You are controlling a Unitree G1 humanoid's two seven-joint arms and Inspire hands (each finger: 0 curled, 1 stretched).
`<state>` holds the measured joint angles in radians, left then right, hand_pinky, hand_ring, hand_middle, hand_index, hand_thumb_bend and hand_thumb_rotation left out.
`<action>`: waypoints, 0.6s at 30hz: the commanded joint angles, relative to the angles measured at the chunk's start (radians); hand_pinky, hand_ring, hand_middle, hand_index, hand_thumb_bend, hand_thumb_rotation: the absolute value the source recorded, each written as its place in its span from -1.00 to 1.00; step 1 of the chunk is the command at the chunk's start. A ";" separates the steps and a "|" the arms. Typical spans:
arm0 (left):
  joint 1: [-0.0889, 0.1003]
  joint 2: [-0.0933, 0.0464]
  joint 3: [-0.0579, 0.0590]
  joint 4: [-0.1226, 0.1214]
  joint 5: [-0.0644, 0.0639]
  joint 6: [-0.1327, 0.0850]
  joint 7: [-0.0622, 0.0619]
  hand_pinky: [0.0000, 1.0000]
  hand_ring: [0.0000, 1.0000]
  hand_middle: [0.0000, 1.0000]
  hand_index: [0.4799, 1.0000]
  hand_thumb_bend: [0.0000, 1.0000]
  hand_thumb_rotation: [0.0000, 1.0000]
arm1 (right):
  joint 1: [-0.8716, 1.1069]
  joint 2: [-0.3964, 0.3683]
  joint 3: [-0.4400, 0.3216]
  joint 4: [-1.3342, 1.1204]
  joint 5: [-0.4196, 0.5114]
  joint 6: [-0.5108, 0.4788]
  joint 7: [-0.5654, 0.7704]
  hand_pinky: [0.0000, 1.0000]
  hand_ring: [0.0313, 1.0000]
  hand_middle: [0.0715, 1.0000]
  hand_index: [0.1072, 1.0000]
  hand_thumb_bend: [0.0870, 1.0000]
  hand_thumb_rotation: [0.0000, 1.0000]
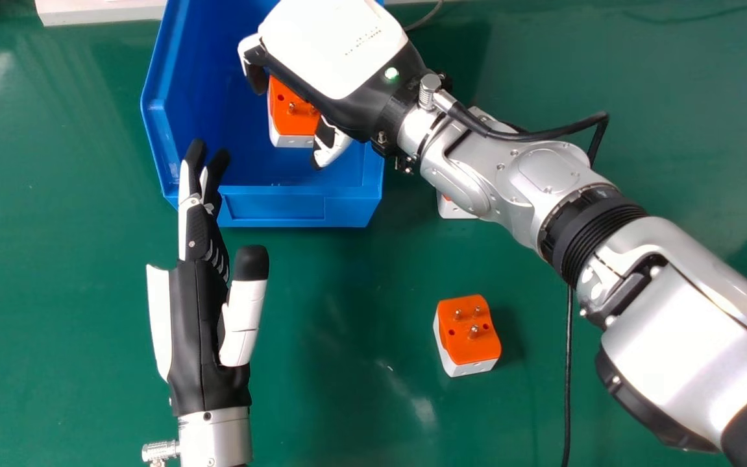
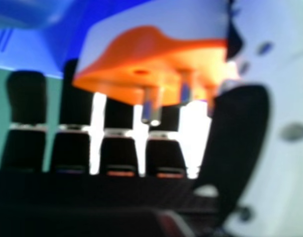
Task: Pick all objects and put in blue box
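Packing lot: one piece at delivery, two outstanding

Bench (image 1: 347, 402): green.
Right arm (image 1: 516, 175): a low swing could knock the half-hidden adapter (image 1: 453, 209) beneath.
Blue box (image 1: 276, 207): the held piece within its walls.
Right robot hand (image 1: 334, 45): fingers and thumb closed on a plug adapter (image 1: 292, 120); uneven release could tip it.
Left robot hand (image 1: 201, 331): fingers straight.
Loose adapter (image 1: 467, 337): on bench.

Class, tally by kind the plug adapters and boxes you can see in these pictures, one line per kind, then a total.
Orange-and-white plug adapters (one mostly hidden): 3
Blue plastic box: 1
Total: 4
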<state>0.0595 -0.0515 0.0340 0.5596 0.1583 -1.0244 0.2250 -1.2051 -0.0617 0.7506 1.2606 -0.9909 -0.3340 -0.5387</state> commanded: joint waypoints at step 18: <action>0.019 -0.050 -0.033 -0.017 0.056 -0.026 0.057 0.99 0.96 0.90 0.86 0.83 0.88 | -0.075 0.026 0.058 0.068 -0.045 0.099 -0.070 -0.39 -0.14 -0.04 -0.06 -0.10 -1.00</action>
<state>0.0669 -0.0518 0.0151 0.5594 0.1991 -1.0247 0.2683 -1.2435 -0.0425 0.8042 1.3338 -1.0332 -0.2487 -0.5688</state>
